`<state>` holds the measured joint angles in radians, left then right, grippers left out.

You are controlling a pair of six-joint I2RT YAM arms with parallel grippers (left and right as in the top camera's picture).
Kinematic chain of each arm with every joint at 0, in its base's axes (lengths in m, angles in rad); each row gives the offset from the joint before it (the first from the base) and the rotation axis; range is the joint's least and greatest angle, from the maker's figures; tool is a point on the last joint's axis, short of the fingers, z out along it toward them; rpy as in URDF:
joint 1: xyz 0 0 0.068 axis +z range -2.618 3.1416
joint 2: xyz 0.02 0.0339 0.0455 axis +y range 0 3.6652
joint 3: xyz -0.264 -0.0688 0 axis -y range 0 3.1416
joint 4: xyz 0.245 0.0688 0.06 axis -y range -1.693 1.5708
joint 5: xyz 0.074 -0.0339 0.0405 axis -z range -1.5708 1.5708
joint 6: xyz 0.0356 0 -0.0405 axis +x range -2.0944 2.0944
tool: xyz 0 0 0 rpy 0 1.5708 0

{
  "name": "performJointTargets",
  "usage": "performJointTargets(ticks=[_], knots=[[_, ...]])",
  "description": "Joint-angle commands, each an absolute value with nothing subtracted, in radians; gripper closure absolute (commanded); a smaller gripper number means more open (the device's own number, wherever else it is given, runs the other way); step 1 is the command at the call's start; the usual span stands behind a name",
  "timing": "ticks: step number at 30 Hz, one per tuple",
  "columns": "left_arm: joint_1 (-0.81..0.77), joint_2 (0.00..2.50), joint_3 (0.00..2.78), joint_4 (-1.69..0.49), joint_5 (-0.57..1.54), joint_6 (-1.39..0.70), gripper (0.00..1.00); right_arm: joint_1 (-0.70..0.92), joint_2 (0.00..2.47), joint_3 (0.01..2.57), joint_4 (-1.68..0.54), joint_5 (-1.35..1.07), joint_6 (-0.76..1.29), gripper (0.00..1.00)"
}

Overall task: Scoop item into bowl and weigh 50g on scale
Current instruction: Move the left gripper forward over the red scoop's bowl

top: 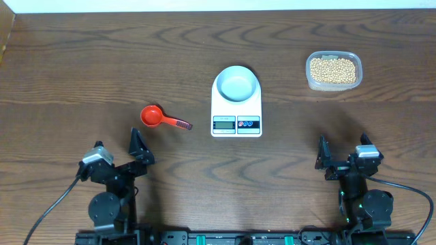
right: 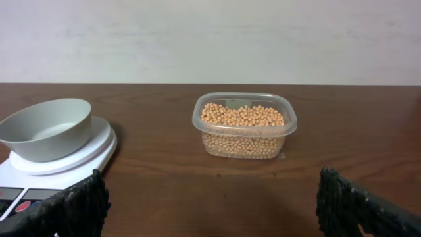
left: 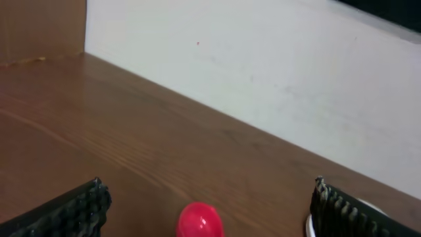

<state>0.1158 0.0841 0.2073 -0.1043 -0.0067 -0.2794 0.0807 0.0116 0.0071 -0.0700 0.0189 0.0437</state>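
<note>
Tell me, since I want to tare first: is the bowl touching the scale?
Touching. The right wrist view shows the bowl sitting directly on the scale, its base on the white platform with no gap; the overhead view agrees.

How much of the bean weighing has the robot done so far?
Done: the bowl sits on the scale, empty. In hand: nothing; both the left hand and right hand are open, and the red scoop lies on the table untouched. Left: pick up the scoop, scoop beans from the clear tub into the bowl, and check the weight.
</note>
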Motion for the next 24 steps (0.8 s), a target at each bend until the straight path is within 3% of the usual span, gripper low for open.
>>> performJointTargets(ticks=[1, 24], knots=[[0.117, 0.178, 0.290, -0.134, -0.031, -0.259, 0.01, 0.072, 0.009, 0.006, -0.072, 0.031, 0.036, 0.01], [0.116, 0.849, 0.680, -0.173, -0.033, -0.259, 0.01, 0.072, 0.009, 0.006, -0.072, 0.031, 0.036, 0.01]])
